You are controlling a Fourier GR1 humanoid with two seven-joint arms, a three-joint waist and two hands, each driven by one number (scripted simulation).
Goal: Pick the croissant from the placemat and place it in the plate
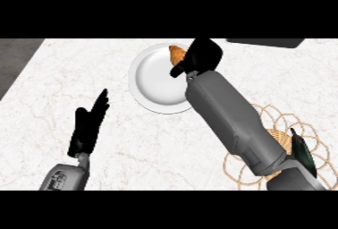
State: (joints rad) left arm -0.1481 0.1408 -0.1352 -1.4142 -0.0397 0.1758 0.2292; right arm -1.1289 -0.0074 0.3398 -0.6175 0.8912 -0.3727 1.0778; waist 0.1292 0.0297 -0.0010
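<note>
1. Now the croissant (176, 54) is just left of the right hand (203, 54), poking out of its curled fingers, over the plate's (155, 85) far part. Can't tell if it touches the plate.
2. Right hand: clenched round the croissant's right end.
3. Handling guess: light, soft, flaky, crushes easily. Best taken across the thick middle, not the thin tips.
4. Placemat (280, 117): well back from that hand, under its forearm.
5. Left hand (88, 127): well off to the left, fingers straight, holding nothing, resting over the counter (152, 152).
</note>
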